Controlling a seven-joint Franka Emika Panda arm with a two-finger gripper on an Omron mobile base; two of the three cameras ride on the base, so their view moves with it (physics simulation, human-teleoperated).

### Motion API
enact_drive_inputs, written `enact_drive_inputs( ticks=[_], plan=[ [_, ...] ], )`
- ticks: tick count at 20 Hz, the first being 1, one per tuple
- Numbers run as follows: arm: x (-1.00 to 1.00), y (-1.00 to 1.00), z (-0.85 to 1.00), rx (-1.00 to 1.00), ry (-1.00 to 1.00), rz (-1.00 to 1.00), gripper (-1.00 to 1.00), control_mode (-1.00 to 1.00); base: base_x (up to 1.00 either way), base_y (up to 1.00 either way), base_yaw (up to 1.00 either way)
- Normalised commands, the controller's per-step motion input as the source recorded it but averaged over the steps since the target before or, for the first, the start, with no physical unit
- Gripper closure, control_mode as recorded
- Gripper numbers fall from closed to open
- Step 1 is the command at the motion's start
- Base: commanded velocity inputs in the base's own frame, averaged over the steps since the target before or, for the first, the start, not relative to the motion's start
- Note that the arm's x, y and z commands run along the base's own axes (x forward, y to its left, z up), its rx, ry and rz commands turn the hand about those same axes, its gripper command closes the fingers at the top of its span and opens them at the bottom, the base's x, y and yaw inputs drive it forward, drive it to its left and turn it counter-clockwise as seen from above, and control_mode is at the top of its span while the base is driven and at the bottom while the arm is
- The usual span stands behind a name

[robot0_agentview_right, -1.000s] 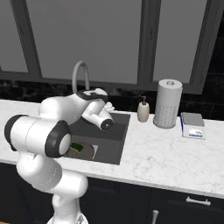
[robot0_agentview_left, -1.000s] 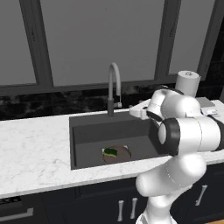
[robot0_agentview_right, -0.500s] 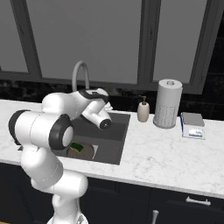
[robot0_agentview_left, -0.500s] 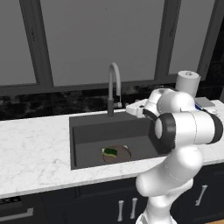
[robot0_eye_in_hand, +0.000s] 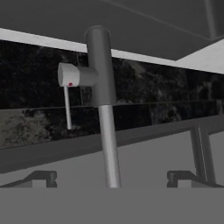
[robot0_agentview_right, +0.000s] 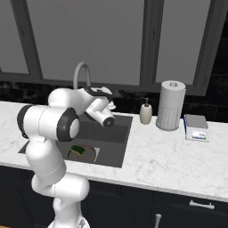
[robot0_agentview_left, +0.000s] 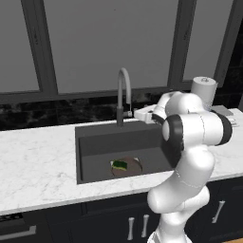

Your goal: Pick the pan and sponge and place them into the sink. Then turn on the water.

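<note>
Reaching toward the faucet (robot0_eye_in_hand: 103, 100), the gripper (robot0_eye_in_hand: 111, 178) stands with its jaws spread wide and nothing between them, its two dark fingertips (robot0_eye_in_hand: 41, 178) rising either side of the faucet's upright stem in the hand view. The pan (robot0_agentview_left: 127, 167) already lies at the bottom of the sink (robot0_agentview_left: 95, 142), with the green sponge (robot0_agentview_left: 119, 164) resting in it; from the right base view the same pair sits low in the basin near the arm. The step in hand is therefore judged to be turning on the water. The side lever (robot0_eye_in_hand: 72, 75), a short barrel with a thin rod hanging from it, juts from the dark base to one side of the stem. A good approach would likely shift the open jaws off the stem and toward the lever, then push or swing it with one finger rather than clamping. The soap bottle (robot0_agentview_right: 145, 112) and paper towel roll (robot0_agentview_right: 170, 106) stand close together on the counter (robot0_agentview_right: 178, 156).
</note>
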Motion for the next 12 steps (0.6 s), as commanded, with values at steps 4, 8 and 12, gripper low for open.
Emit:
enact_drive_inputs(
  ticks=[4,8,12],
  plan=[
    [0.22,0.0,-0.06,0.0,0.0,0.0,-1.0,-1.0,0.0,0.0,0.0],
    [0.25,0.0,-0.1,0.0,-0.02,0.0,-1.0,-1.0,0.0,0.0,0.0],
    [0.2,0.0,-0.15,0.0,-0.02,0.0,-1.0,-1.0,0.0,0.0,0.0]
  ],
)
